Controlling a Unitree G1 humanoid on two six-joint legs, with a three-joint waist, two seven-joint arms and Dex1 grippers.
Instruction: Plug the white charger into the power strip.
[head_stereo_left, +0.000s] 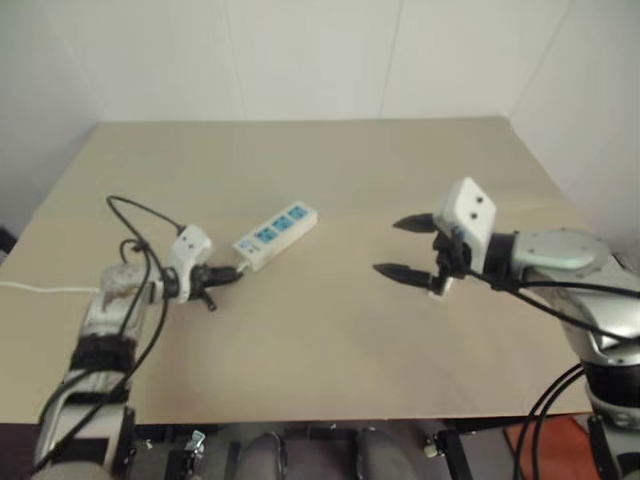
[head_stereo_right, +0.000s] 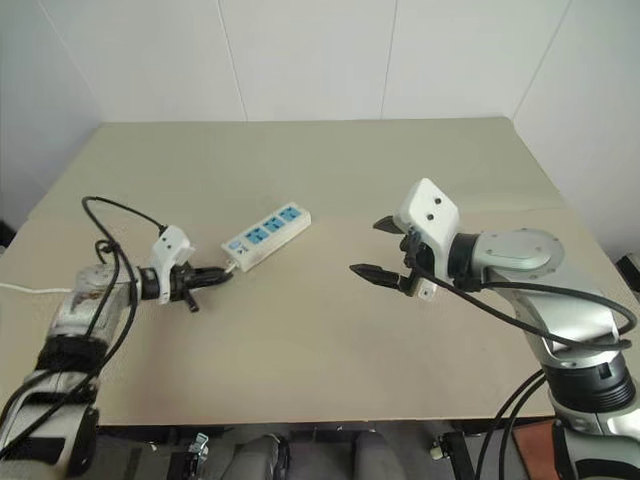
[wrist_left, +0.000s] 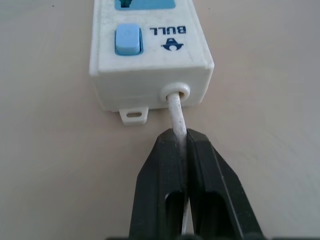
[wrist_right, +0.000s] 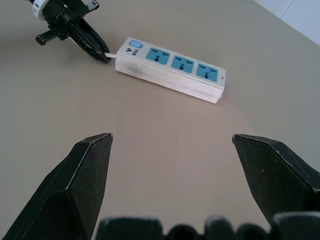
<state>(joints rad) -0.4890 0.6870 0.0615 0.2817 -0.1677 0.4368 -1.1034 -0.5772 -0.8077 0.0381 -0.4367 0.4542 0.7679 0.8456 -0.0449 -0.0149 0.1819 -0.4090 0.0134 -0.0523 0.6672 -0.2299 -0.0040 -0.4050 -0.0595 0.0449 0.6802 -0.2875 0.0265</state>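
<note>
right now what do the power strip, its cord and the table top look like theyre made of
Power strip: hard white plastic, probably moulded, with a faint sheen, rounded edges, blue socket faces and a scuffed side.
Cord: smooth white flexible sheath, likely rubber or PVC; the left gripper is shut on it beside the strip's end.
Table top: matte beige board, perhaps laminate; no grain shows.

"BULL" brand mark on power strip (wrist_left: 150, 50), beside switch (wrist_left: 128, 39)

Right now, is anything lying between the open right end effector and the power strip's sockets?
Nothing visible: bare tan tabletop lies between the right end effector and the long white plastic power strip. The left end effector is shut on its thin white cord at the switch end.
</note>
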